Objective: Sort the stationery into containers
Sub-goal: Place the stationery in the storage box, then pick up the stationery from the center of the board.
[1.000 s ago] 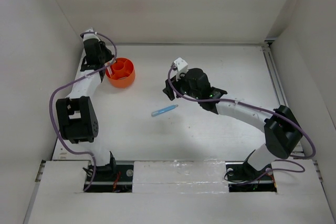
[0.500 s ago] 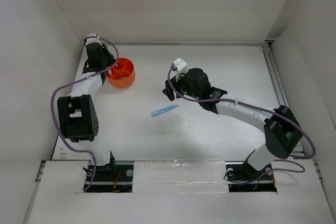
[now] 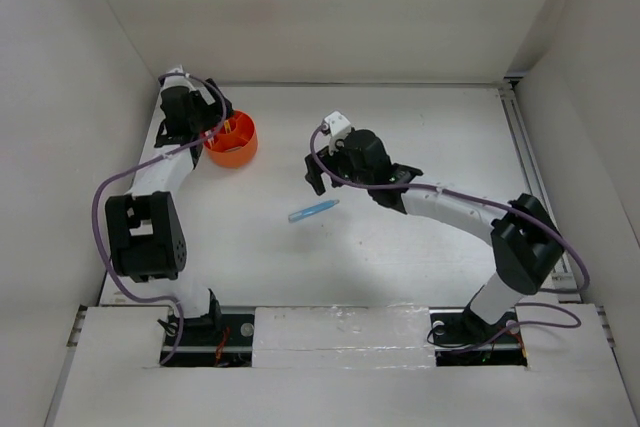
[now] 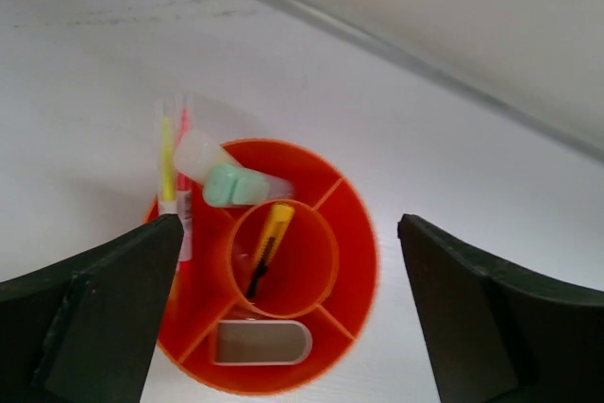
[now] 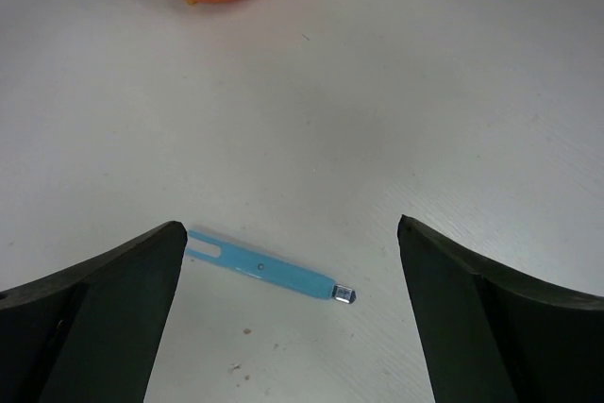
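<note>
Pen (image 5: 269, 271) lies flat below spread right fingers (image 5: 94, 318).

Beneath me spreads a white table (image 3: 420, 117), matte and faintly scuffed. From my right wrist I make out a few dark specks (image 5: 247, 331) on its surface. White panels close it in: a back wall (image 3: 330, 7), a left wall (image 3: 60, 97) and a right wall (image 3: 600, 97). Along the table's right side a grey metal rail (image 3: 527, 162) runs toward the far corner. Where table meets wall, my left wrist shows a grey strip (image 4: 377, 44). At the near edge lies a white board (image 3: 340, 357).
</note>
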You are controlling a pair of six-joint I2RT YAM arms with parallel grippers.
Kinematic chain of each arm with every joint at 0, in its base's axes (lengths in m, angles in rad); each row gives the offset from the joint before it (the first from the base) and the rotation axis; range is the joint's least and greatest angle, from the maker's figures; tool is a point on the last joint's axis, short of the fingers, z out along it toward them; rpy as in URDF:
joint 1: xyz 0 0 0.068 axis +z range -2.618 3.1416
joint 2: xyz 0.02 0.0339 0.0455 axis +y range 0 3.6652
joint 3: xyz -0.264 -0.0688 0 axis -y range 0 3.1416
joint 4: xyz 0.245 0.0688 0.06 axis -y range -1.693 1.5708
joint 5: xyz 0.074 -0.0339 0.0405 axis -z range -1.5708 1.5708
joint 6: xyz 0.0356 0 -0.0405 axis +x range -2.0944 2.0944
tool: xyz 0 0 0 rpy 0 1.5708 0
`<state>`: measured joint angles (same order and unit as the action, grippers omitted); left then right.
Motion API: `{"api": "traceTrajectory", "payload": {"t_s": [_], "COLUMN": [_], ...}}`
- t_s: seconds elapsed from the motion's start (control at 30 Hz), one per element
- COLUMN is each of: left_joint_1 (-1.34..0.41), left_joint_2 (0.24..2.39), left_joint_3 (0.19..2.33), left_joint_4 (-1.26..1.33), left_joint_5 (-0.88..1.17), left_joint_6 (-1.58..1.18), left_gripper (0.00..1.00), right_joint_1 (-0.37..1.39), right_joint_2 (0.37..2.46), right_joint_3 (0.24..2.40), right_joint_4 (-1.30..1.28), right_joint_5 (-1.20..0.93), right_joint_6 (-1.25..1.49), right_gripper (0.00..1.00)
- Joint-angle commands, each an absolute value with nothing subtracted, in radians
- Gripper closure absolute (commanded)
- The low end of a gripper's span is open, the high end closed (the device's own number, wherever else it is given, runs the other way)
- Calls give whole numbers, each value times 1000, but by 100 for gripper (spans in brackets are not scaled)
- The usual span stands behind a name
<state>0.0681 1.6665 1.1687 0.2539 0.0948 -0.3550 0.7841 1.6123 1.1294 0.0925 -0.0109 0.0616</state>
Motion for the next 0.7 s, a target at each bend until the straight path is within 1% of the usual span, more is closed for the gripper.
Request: {"api": "traceTrajectory", "payload": {"t_s": [0.0,0.07,0.13,0.2,0.3,0.4,0.53,0.63,0.67], "left_joint_1": [72,72,72,72,72,72,72,72,72], "left_joint_2": [1494,1441,1419,1396,1384,1373,1384,1423,1434], "left_joint_3": [1169,1192,1225,1287,1386,1454,1485,1525,1534], "left_joint_4": [339,319,258,178,91,8,-25,-52,-66], "left_joint_5": [126,136,137,146,146,135,167,192,208], "left_joint_6": [-376,-386,-387,-387,-387,-374,-394,-425,-445], "left_gripper": [1,1,1,1,1,1,1,1,1], "right_joint_1": [814,824,837,838,838,828,851,861,861], "right_joint_2": [1672,1722,1758,1805,1850,1864,1874,1911,1923], "right_joint_3": [1233,1291,1345,1417,1468,1468,1459,1506,1520], "right_joint_4": [-29,-119,-222,-367,-500,-557,-622,-675,-730], "right_joint_5": [188,247,366,473,473,439,488,500,500], "right_joint_6": [135,216,282,444,660,820,971,1043,1069], "right_gripper": [0,0,0,0,0,1,1,3,3]}}
